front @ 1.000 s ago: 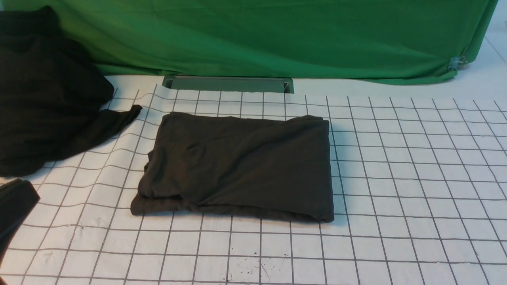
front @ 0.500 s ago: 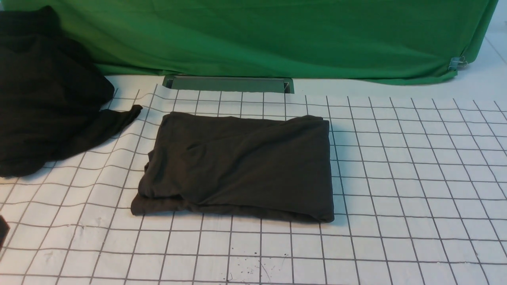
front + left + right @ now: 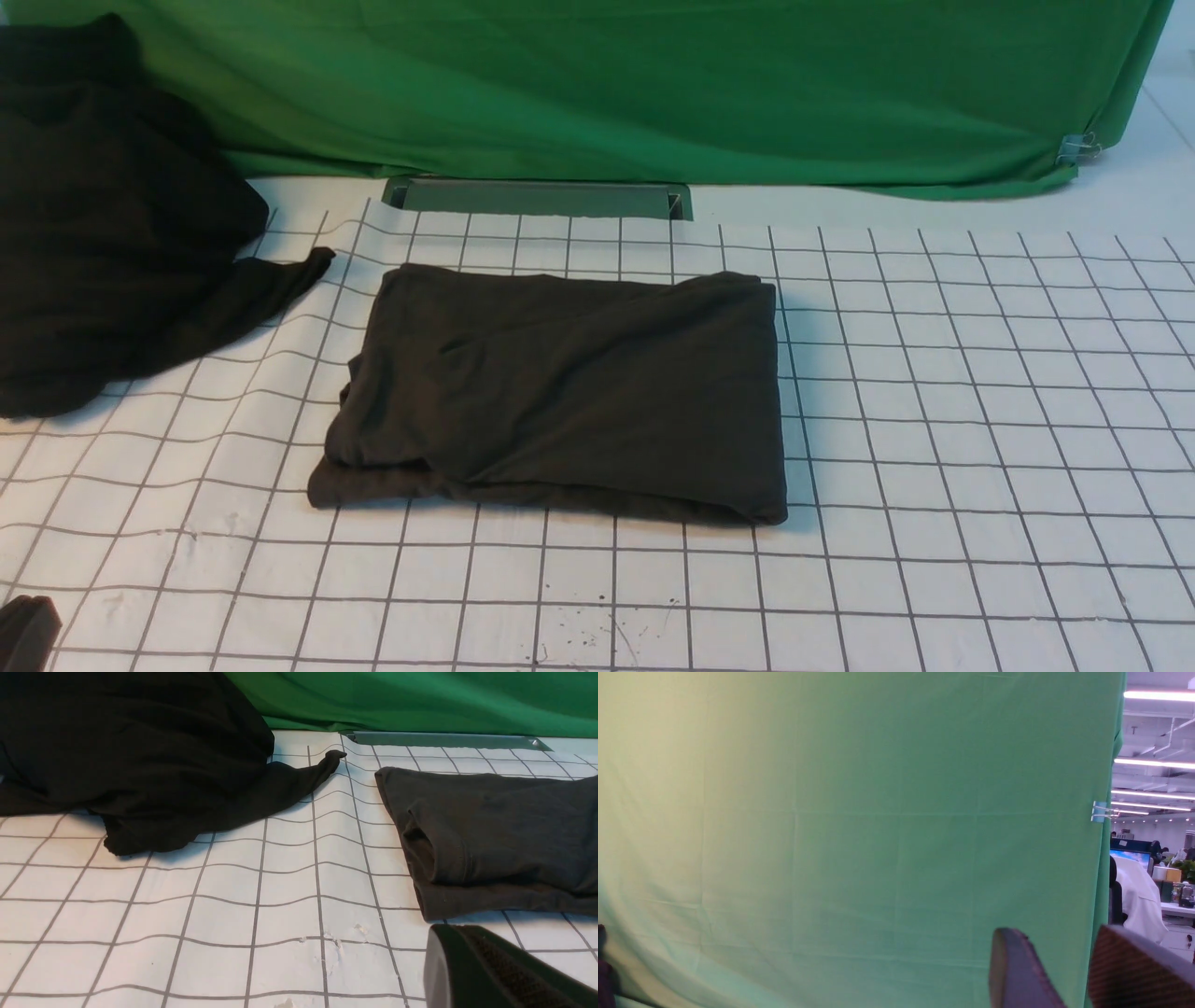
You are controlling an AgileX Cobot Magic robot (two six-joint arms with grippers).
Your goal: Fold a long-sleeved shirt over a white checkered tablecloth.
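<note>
The long-sleeved shirt lies folded into a dark brownish rectangle in the middle of the white checkered tablecloth; no print shows. In the left wrist view the shirt's layered left edge lies on the tablecloth. My left gripper peeks in at the near left corner, well clear of the shirt. In its own view the left gripper is shut with nothing in it. My right gripper is raised and faces the backdrop, open, with nothing between its fingers. It is outside the front view.
A blacker, bulkier garment is heaped at the far left, one sleeve trailing toward the shirt. The green backdrop closes the far side, with a grey-green slot at its foot and a clip at the right.
My left gripper has drawn back from the left edge down to the near left corner of the front view. The shirt has not moved.
</note>
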